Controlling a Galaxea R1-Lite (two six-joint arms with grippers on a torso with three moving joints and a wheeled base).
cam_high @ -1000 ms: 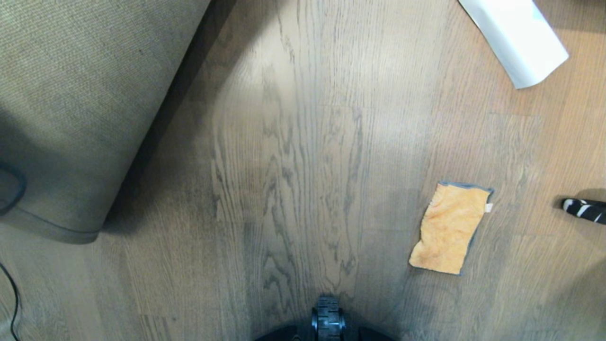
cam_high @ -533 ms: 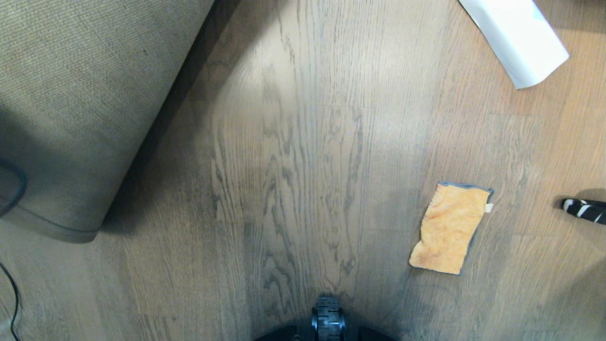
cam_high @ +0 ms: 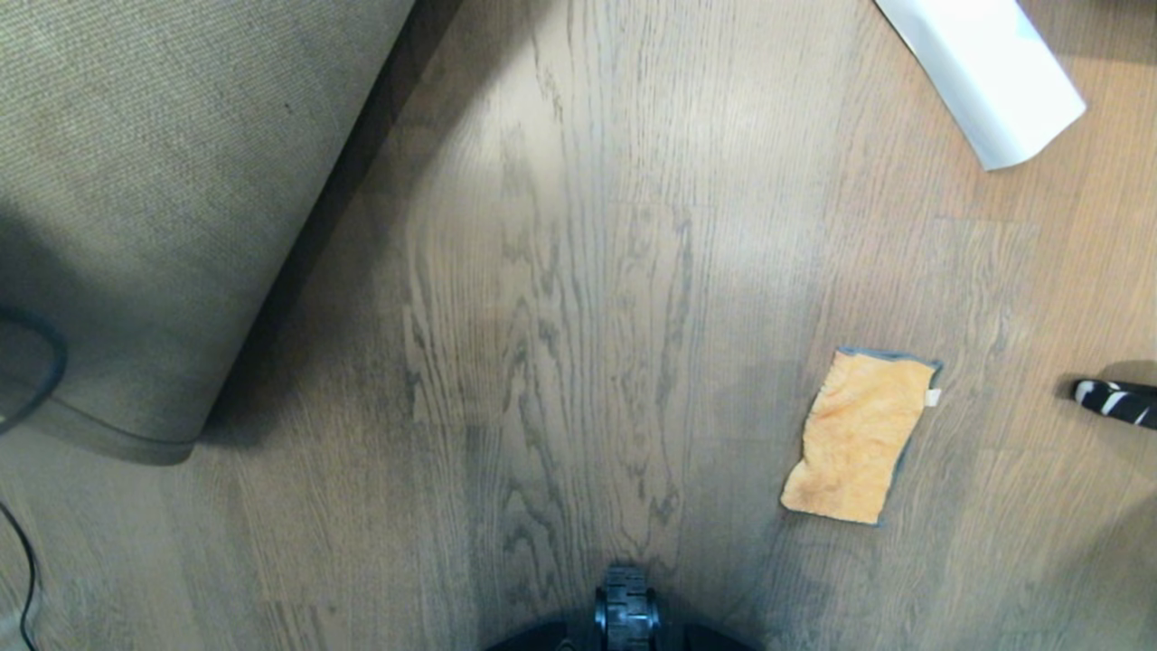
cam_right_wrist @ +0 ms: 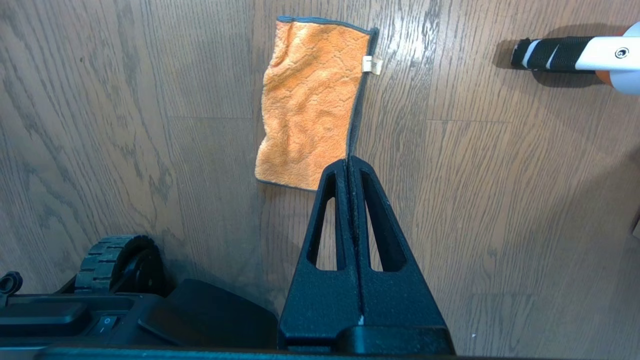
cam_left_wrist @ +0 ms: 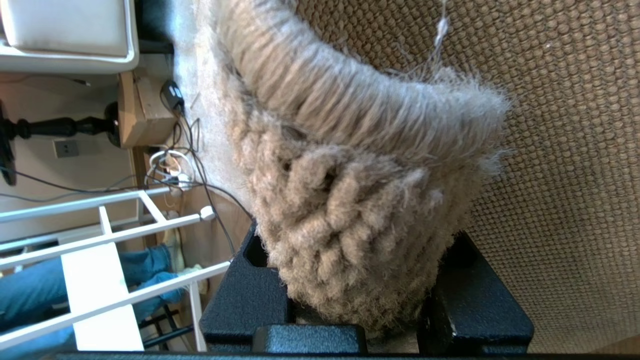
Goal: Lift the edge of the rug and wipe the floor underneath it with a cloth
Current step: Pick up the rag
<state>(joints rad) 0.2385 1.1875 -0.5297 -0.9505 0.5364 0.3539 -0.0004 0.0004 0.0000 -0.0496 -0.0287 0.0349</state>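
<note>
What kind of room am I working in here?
Probably a lived-in home room: wood-plank floor, a large pile rug, plus a wall socket and tangled cables by furniture in the left wrist view.

The rug (cam_high: pixel 154 208) has its corner lifted off the floor (cam_high: pixel 560 298) and folded over, so the tan woven backing faces up and casts a shadow along its edge; its grey pile bunches in a thick fold. The floor is brown-grey wood-grain plank with dark swirls. The cloth (cam_high: pixel 859 438), orange, fluffy, edged in dark grey with a small white tag, lies flat on bare boards, well apart from the rug.
</note>
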